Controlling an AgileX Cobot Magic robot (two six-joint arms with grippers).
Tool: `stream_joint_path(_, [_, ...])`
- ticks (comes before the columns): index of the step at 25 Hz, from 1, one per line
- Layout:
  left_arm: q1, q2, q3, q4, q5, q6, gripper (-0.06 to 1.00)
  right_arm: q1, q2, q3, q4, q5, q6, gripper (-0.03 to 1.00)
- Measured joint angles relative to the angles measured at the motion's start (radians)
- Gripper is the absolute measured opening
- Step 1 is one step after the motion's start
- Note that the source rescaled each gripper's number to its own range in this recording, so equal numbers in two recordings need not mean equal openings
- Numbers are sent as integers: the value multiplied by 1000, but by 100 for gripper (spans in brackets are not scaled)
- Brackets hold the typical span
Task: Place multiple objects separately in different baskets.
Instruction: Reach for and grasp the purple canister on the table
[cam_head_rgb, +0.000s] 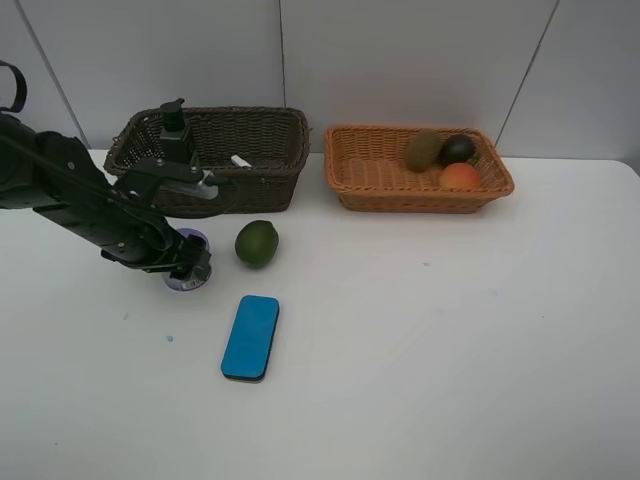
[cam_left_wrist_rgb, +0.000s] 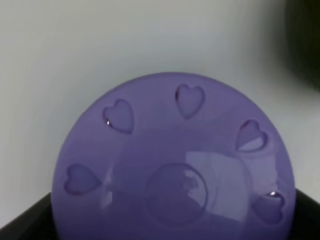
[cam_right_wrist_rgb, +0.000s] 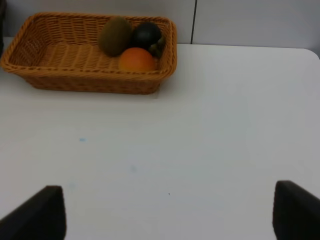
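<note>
My left gripper (cam_head_rgb: 190, 265) is down at the purple-lidded tub (cam_head_rgb: 186, 240) on the table. In the left wrist view the heart-embossed lid (cam_left_wrist_rgb: 172, 165) fills the picture between the wide-apart fingers (cam_left_wrist_rgb: 22, 225); the gripper (cam_left_wrist_rgb: 165, 220) looks open around the tub. A green lime (cam_head_rgb: 256, 243) and a blue eraser (cam_head_rgb: 250, 337) lie on the table to its right. The dark basket (cam_head_rgb: 270, 185) holds the pump bottle (cam_head_rgb: 176, 128) and the marker (cam_head_rgb: 241, 160). The light basket (cam_head_rgb: 370, 180) holds the kiwi (cam_head_rgb: 424, 150), mangosteen (cam_head_rgb: 457, 149) and peach (cam_head_rgb: 460, 177). My right gripper (cam_right_wrist_rgb: 167, 212) is open and empty.
Both baskets stand side by side at the table's back edge against a grey wall. The right wrist view shows the light basket (cam_right_wrist_rgb: 30, 55) with its three fruits far ahead of the right gripper, with bare white table (cam_right_wrist_rgb: 200, 140) between.
</note>
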Motion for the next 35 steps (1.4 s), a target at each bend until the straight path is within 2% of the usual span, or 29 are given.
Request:
stream_joint_path(5, [0,2,0,0,-60,0,100,0,0,0,0,0,0,100])
stream_joint_path(23, [0,4,0,0,-95,3,98,0,0,0,0,0,0,100])
stream_joint_path(28, [0,-2,0,-1,-73,4,98,0,0,0,0,0,0,100])
stream_joint_path(35, [0,-110,0,-1,27,4,98,0,0,0,0,0,0,100])
